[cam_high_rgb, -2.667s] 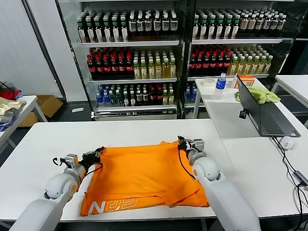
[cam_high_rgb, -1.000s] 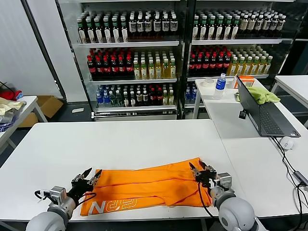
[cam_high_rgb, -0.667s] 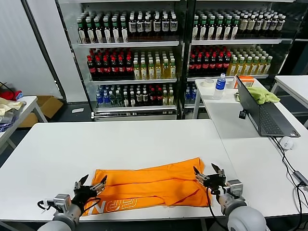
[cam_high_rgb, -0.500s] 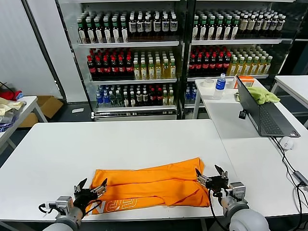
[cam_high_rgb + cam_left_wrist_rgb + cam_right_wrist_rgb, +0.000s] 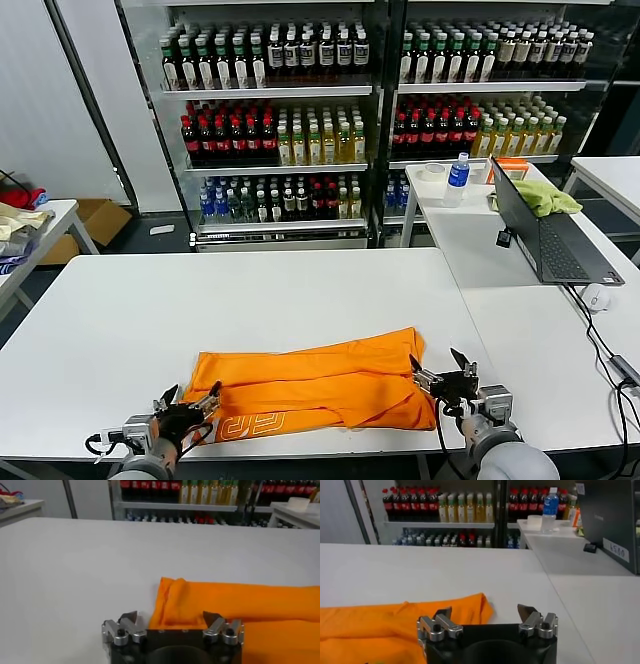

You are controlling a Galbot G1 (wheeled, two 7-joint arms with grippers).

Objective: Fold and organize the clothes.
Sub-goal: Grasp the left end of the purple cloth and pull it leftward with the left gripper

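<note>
With both sets of jaws spread and holding nothing, I sit low at the near edge of the worktop [image 5: 120,320]: left gripper [image 5: 186,413] astride the left edge of the orange T-shirt [image 5: 310,388], right gripper [image 5: 441,378] just off its right end. Neither touches the fabric, as far as I can tell.

The shirt lies as a long band across the near part of the worktop, top layer folded over toward me, white lettering [image 5: 253,424] peeking out along the near-left edge. The far edge looks uneven, with a soft ridge at the left end in the left wrist view.

Judging the step: one fold looks done, a cross fold is next. To do it well I'd pinch both layers at one end, not just the top one, lift low, carry the end over evenly, keep edges lined up and not drag the band.

Farther off, a laptop [image 5: 545,235] sits on the side worktop, drink shelves [image 5: 270,130] behind.
</note>
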